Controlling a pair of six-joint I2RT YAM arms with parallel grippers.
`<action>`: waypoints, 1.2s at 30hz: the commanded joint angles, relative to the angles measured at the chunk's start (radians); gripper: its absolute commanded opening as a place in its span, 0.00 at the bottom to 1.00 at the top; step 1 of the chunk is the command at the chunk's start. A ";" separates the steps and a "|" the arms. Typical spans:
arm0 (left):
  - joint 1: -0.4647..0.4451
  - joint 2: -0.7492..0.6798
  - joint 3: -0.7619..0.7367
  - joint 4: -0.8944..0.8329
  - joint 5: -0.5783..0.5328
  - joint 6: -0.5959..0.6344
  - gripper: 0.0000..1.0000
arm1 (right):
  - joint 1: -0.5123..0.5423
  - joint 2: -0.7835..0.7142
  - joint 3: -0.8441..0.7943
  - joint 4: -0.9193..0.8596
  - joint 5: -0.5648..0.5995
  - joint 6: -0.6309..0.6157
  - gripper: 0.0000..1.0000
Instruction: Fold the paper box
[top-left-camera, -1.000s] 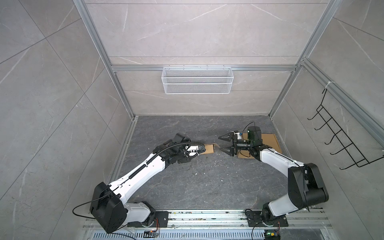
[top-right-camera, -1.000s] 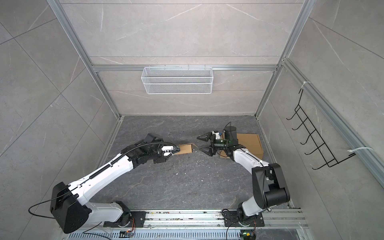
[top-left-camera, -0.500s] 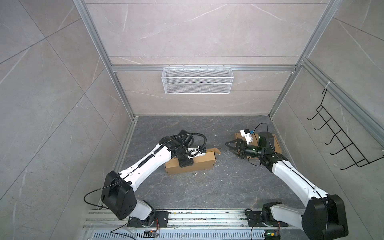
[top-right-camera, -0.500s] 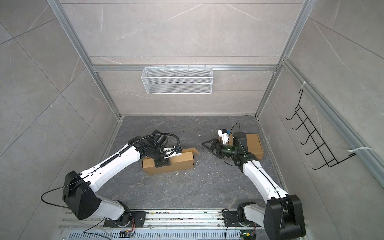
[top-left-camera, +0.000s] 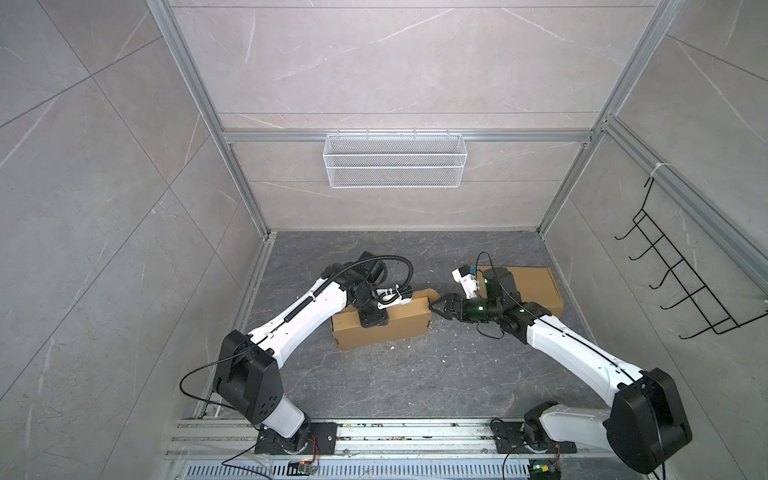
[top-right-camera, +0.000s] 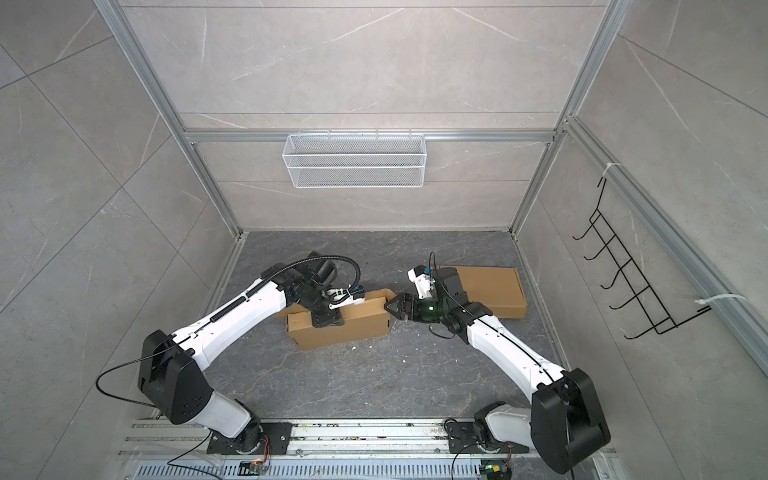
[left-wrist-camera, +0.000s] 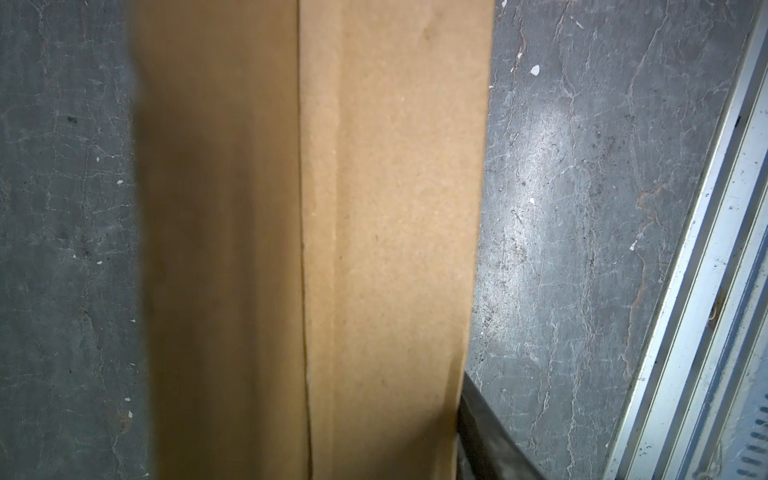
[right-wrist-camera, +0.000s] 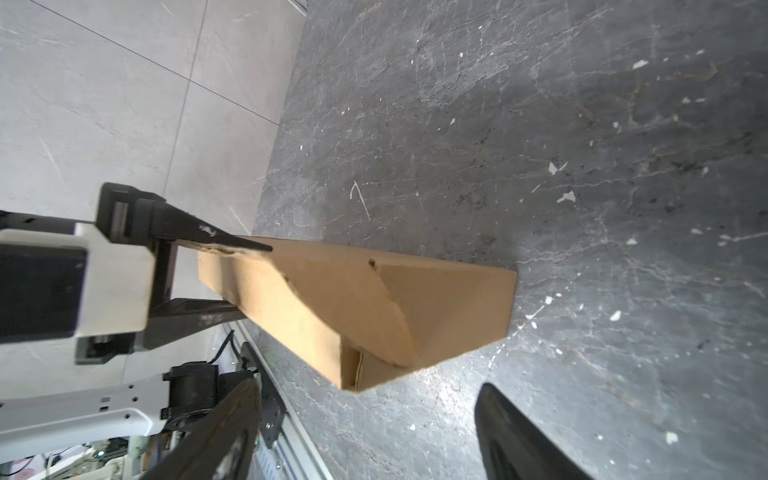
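Right wrist view puts the paper box (right-wrist-camera: 332, 299) dead ahead of my right gripper (right-wrist-camera: 370, 384), whose jaws stand wide apart with nothing between them. The box lies on the bench (right-wrist-camera: 540, 124). Its long axis runs straight away from this gripper, so I face its near end. There an end flap (right-wrist-camera: 449, 307) sits folded in at a slant, and the end is not yet shut.

My left gripper (right-wrist-camera: 257, 280) is clamped across the box further along, with 1 finger on each of 2 opposite faces, pinning it. In both top views the box runs across the middle of the bench, left to right with a slight tilt. My left gripper grips it about mid-length. My right gripper is just beside its right-hand end; I cannot tell whether the tips touch the corner.

My right arm is therefore the nearer to the unfinished end. I judge the coming move is a push along the long axis onto that flap, with my left gripper bracing against it. A 2nd flat cardboard piece (top-left-camera: 536, 286) lies apart, behind my right arm.
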 joint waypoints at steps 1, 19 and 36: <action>0.002 0.037 0.000 -0.028 0.018 0.022 0.45 | 0.016 0.034 0.035 0.012 0.070 -0.015 0.81; 0.002 0.061 0.002 -0.009 0.013 0.022 0.55 | 0.051 0.180 0.036 -0.105 0.189 -0.052 0.64; 0.015 0.042 -0.019 0.020 -0.020 0.031 0.51 | -0.036 0.083 0.366 -0.405 0.122 -0.387 0.71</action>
